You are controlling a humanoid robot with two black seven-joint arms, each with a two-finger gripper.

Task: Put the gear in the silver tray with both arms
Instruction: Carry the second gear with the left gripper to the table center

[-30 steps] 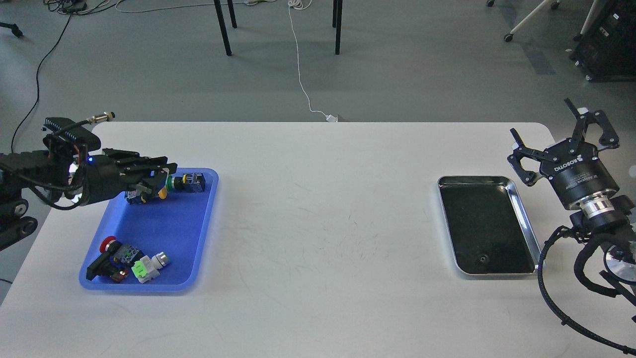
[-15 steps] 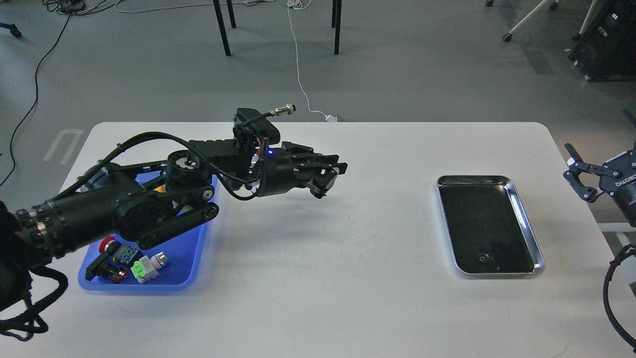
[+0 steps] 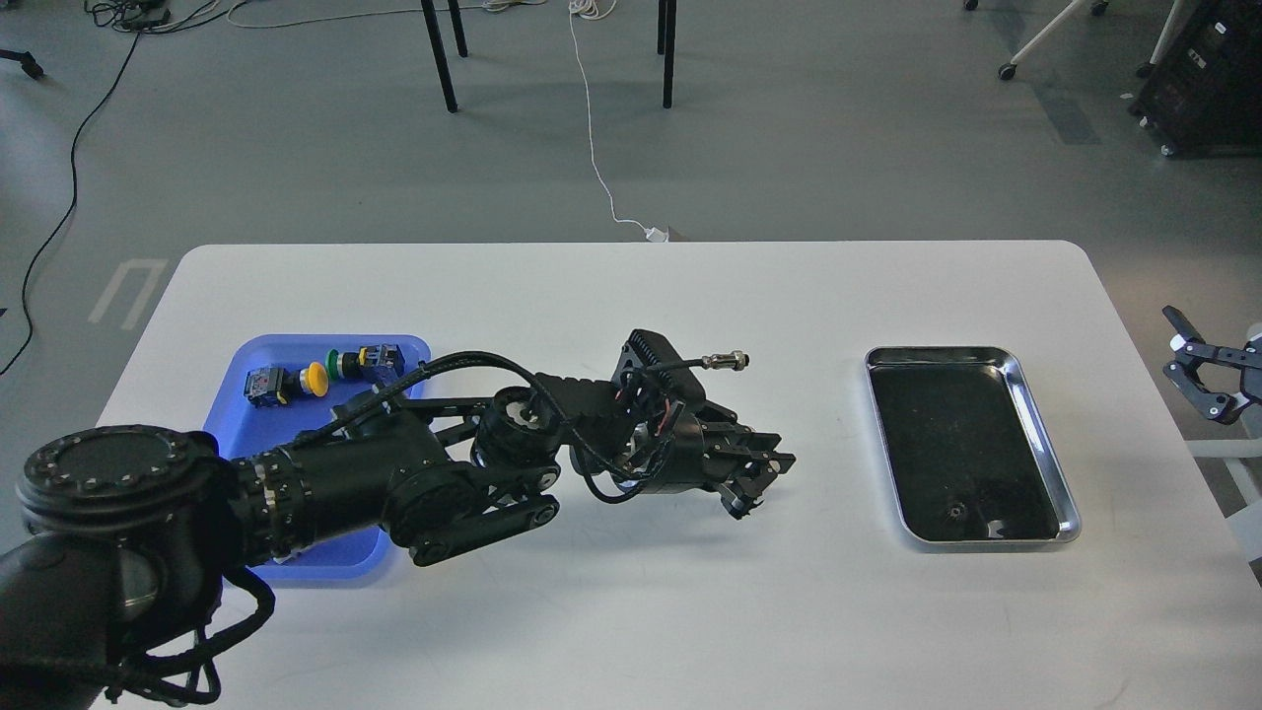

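The silver tray (image 3: 1047,434) lies on the right side of the white table, long side running away from me. A small dark round part (image 3: 954,513) lies on its bottom near the front end. My left arm reaches across the table's middle; its gripper (image 3: 747,496) hangs low over the table, well left of the tray, fingers drawn together. Whether something small sits between the tips cannot be told. My right gripper (image 3: 1201,377) shows only partly at the right edge, off the table, fingers spread and empty.
A blue plastic tray (image 3: 296,419) at the left holds push-button parts, among them a yellow one (image 3: 314,380) and a green one (image 3: 341,363); my left arm covers its front half. A strip of bare table lies between my left gripper and the silver tray.
My left gripper left the blue tray and swung right and toward me, to the table's middle. My right gripper drew back right, off the table edge.
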